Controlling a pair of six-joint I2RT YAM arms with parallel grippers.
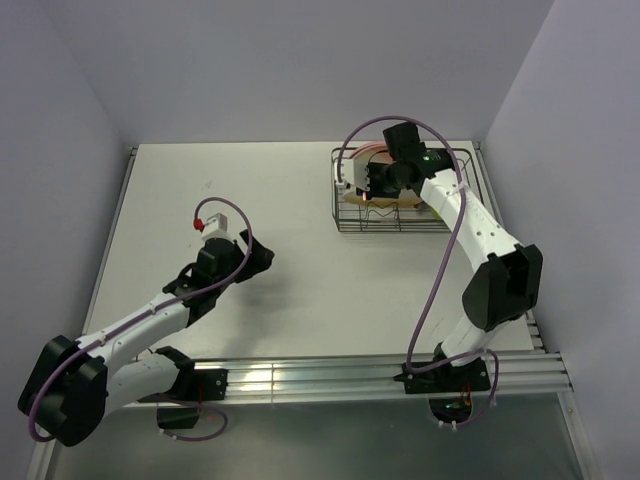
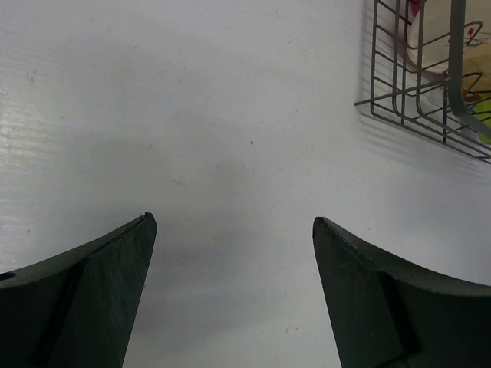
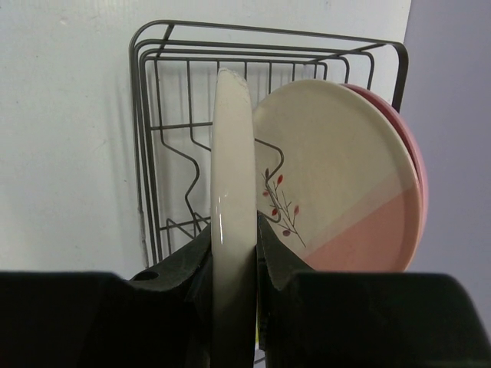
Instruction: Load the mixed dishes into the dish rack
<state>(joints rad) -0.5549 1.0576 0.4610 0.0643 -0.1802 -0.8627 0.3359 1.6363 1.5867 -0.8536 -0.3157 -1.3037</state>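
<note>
My right gripper (image 3: 234,226) is shut on the rim of a cream plate (image 3: 232,153), which stands edge-on inside the dish rack (image 3: 153,115). Right behind it leans a pink-and-cream plate (image 3: 337,192) with red leaf sprigs, and a plain pink plate (image 3: 410,146) stands behind that one. From above, the right gripper (image 1: 370,182) hangs over the dish rack (image 1: 390,229) at the far right of the table. My left gripper (image 2: 234,222) is open above bare table, with nothing between its fingers. In the left wrist view a corner of the dish rack (image 2: 399,100) shows with a lime-green bit (image 2: 485,115) inside.
The white table (image 1: 280,200) is walled at the back and on both sides. The rack sits close to the right wall. A metal rail (image 1: 330,375) runs along the near edge by the arm bases. The left gripper (image 1: 255,258) hovers over the table's left half.
</note>
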